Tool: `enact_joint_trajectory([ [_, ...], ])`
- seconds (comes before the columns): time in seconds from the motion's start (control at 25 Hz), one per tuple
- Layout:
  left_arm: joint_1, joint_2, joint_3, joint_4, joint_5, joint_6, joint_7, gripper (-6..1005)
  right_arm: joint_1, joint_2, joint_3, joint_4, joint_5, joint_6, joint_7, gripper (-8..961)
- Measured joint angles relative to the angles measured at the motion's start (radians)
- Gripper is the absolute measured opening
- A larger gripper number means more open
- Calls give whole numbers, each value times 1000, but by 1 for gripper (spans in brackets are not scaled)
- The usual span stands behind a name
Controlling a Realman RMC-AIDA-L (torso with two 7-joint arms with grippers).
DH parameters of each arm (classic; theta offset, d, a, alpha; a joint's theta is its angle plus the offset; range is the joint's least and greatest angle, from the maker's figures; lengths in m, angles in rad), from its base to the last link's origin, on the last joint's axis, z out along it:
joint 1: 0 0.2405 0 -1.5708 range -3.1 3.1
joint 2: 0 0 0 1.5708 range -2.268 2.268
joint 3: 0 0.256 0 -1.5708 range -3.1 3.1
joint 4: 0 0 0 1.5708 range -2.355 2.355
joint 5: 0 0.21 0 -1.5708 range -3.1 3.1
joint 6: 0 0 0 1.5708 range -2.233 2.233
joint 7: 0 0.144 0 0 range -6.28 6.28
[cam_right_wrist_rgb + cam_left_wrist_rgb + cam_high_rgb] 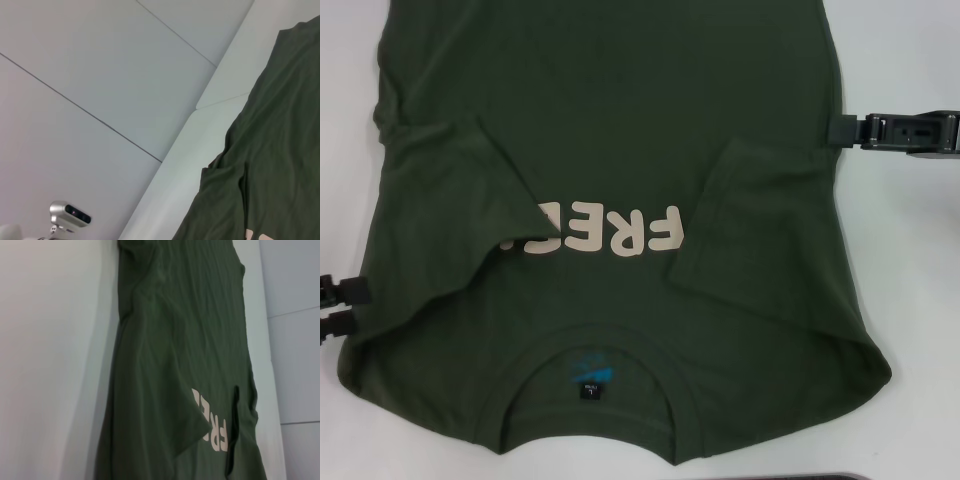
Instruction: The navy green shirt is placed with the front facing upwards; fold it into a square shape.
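Note:
The navy green shirt lies flat on the white table, front up, with its collar and blue neck label nearest me. Both short sleeves are folded inward onto the chest. The left sleeve covers part of the cream "FREE!" lettering, and the right sleeve lies beside it. My left gripper is open at the shirt's left edge near the shoulder and holds nothing. My right gripper is at the shirt's right edge, level with the mid-body. The shirt also shows in the left wrist view and the right wrist view.
Bare white table lies on either side of the shirt. A thin dark object shows at the near edge. A small camera on a stand is off the table, seen in the right wrist view.

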State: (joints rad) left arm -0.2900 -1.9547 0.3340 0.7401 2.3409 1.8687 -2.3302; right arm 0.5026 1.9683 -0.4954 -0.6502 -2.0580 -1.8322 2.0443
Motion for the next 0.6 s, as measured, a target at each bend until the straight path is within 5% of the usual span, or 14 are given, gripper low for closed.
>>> enact_joint_trajectory([
  [0.6,2,1,5,-47,64,-68,-5,770,-6,3,0,3,1,2,1,789],
])
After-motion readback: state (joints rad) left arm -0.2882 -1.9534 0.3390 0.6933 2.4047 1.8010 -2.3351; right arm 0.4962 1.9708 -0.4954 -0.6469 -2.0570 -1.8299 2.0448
